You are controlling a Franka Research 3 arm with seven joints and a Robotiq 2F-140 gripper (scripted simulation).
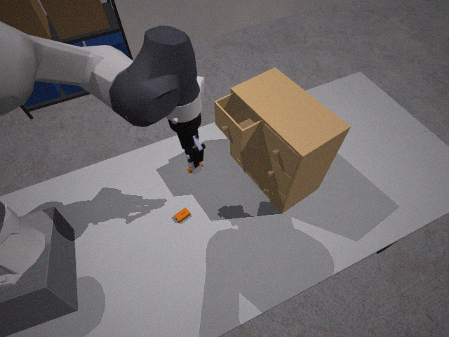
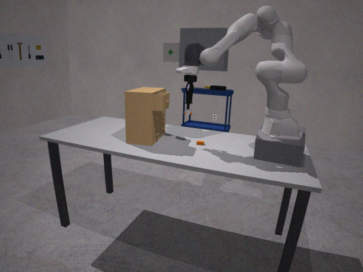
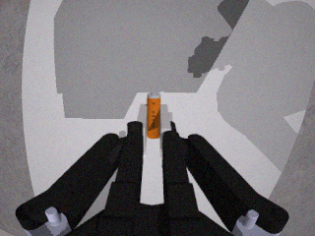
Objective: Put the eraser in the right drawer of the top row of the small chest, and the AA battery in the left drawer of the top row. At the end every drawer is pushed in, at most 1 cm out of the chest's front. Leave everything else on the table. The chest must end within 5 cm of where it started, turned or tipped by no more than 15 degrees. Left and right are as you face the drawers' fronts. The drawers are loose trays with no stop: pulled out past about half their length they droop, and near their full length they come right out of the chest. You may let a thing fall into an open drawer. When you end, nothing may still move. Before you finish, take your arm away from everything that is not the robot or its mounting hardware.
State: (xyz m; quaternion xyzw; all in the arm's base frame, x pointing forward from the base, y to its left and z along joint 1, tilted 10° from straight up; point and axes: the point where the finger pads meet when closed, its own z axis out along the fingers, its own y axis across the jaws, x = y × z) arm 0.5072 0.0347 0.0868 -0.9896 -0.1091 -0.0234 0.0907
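Observation:
My gripper is shut on the orange AA battery. It holds the battery level, in the air in front of the chest; both ends stick out past the fingertips. The top row's left drawer is pulled part way out and looks level. The top row's right drawer looks shut. An orange block with small dark marks, perhaps the eraser, lies on the table. The open drawer's floor is only partly visible.
The chest stands upright on the table, with round knobs sticking out of its fronts. Lower drawers look shut, though shadow covers part of them. The robot's base block is at the table's other end.

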